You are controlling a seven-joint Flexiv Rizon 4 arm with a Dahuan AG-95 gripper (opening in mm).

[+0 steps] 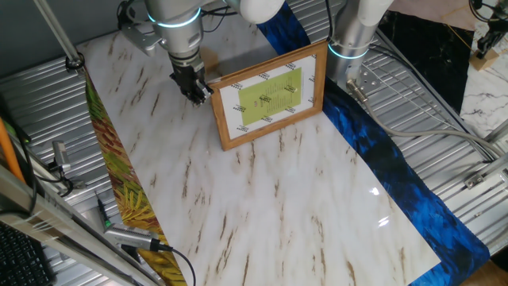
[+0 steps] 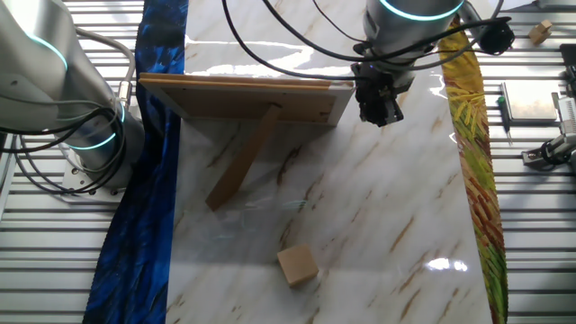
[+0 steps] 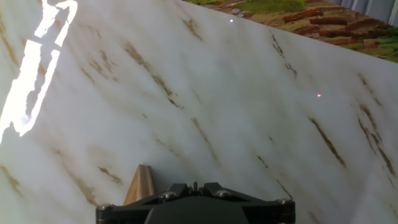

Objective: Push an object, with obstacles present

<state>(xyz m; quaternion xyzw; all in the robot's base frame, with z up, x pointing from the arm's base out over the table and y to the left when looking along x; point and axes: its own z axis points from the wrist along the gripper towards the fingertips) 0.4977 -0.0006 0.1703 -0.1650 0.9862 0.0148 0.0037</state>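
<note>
**Gripper at the frame's corner, cube behind it**

On the marbled white tabletop (image 1: 262, 206), veined with brown streaks and glossy enough to throw back glare. Standing near the far end, tilted back on a flat wooden prop: picture frame (image 1: 270, 95), rectangular, brown wood, white mat, yellow-green printed sheet inside (print lines too small to read, no brand legible). Plain tan back board and slanted prop seen from the other fixed view (image 2: 243, 99).

Behind the frame, well apart from it on the bare marble: small wooden cube (image 2: 298, 266), pale tan, plain faces, crisp edges, partly hidden in one fixed view.

Just beside the frame's upper corner, well above the table: black gripper (image 1: 194, 89), also (image 2: 379, 106), hanging from a silver arm with a glowing teal ring. Fingers dark and bunched; pressed together. Nothing visibly pinched.

Along one table edge, blue patterned cloth (image 1: 381, 151); along the other, leaf-print yellow-green strip (image 2: 472, 135). Hand view: marble, gripper base (image 3: 196, 205), a sliver of tan wood.
</note>
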